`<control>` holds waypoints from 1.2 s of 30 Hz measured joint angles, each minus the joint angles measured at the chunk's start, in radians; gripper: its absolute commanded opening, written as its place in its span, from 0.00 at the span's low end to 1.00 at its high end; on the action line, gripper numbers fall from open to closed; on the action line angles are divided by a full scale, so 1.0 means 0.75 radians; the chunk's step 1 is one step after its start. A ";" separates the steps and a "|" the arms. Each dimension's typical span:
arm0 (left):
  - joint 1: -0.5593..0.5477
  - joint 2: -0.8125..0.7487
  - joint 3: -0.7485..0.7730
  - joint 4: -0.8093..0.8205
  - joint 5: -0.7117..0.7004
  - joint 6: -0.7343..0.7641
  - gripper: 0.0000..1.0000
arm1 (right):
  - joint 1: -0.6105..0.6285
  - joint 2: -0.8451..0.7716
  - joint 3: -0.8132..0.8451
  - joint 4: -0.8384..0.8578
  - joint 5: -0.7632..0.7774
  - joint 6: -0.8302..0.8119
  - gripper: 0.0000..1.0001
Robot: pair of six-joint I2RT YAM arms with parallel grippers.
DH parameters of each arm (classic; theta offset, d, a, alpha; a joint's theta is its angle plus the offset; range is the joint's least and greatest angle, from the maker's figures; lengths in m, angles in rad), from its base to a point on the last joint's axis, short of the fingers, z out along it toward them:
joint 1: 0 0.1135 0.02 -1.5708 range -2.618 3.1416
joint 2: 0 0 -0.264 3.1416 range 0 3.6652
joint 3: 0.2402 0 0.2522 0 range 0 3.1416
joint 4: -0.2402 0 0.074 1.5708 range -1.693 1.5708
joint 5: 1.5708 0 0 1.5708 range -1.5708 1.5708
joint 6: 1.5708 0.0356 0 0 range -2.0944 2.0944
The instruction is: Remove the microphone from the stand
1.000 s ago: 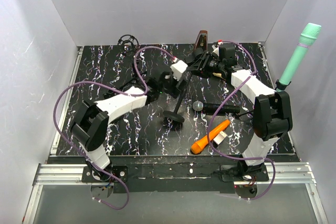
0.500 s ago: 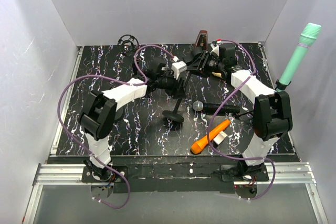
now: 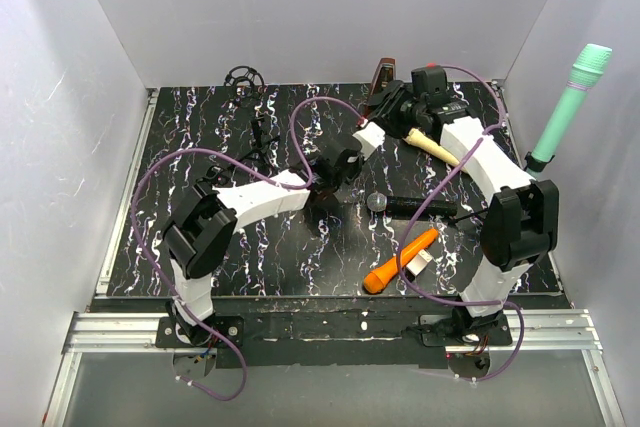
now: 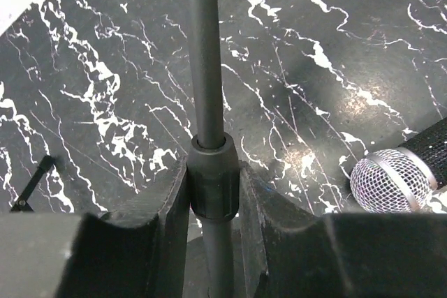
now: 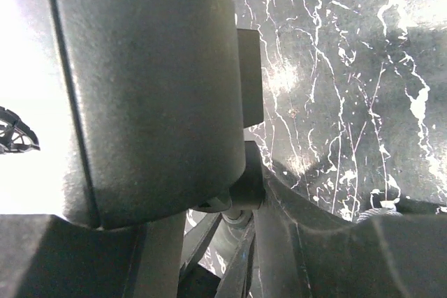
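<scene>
Black stand pole (image 4: 202, 68) clamped at its collar in left pincer (image 4: 213, 193). Right pincer (image 5: 209, 242) up against a dark block (image 5: 140, 95); gripping or not, cannot tell. Dark microphone (image 3: 432, 144) seemingly at stand's head, back right of surface (image 3: 200, 127). Bracing step; next calls for pulling microphone clear.

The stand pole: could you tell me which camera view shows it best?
Left wrist view: the stand pole runs up mid-frame, its collar pinched between the fingers of the left hand. Top view barely shows it; right wrist view shows no clear pole.
</scene>
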 measured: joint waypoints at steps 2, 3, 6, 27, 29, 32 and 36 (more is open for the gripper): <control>0.012 0.000 0.002 -0.023 0.010 -0.017 0.41 | 0.014 0.001 -0.005 0.020 0.013 -0.008 0.01; 0.020 0.000 0.002 -0.039 0.039 -0.032 0.57 | 0.018 0.002 -0.021 0.043 0.007 -0.026 0.01; 0.051 0.001 0.011 -0.120 0.217 -0.048 0.75 | 0.007 0.003 -0.126 0.212 -0.104 -0.095 0.01; 0.370 0.129 0.107 -0.213 1.342 -0.295 0.00 | -0.061 0.106 -0.298 0.894 -0.793 -0.252 0.01; 0.329 0.104 0.087 -0.186 1.130 -0.305 0.00 | -0.049 0.099 -0.263 0.785 -0.668 -0.227 0.01; 0.165 0.036 -0.021 -0.009 0.456 -0.192 0.04 | -0.032 0.048 -0.208 0.569 -0.448 -0.196 0.01; 0.046 0.038 -0.033 0.081 0.012 -0.141 0.64 | 0.022 -0.062 -0.189 0.438 -0.264 -0.235 0.01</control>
